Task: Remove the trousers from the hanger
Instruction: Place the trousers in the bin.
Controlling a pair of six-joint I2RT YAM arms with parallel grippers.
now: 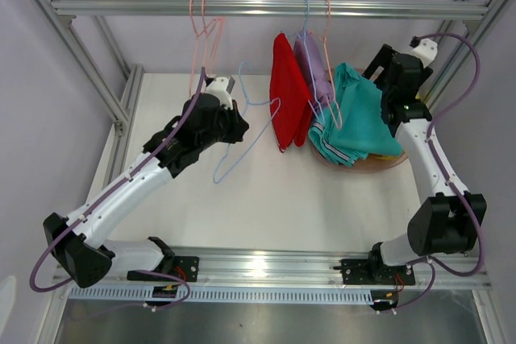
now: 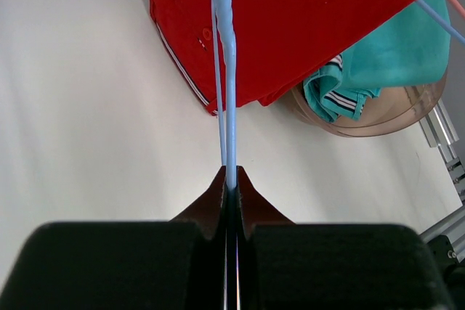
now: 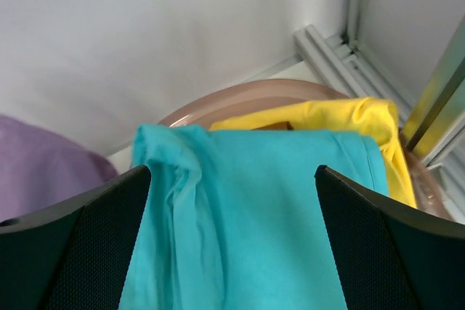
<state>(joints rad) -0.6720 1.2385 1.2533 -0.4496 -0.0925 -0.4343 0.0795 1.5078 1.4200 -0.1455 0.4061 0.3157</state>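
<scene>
My left gripper is shut on the wire of an empty light blue hanger, held off the rail over the table. Red trousers and lavender trousers hang on hangers from the top rail. Teal trousers lie draped over the pinkish tub, on top of yellow trousers. My right gripper is open just above the teal cloth, its fingers wide apart and nothing between them.
Two empty pink hangers hang on the rail's left half. The tub stands at the table's back right, near the frame post. The red trousers hang just ahead of my left gripper.
</scene>
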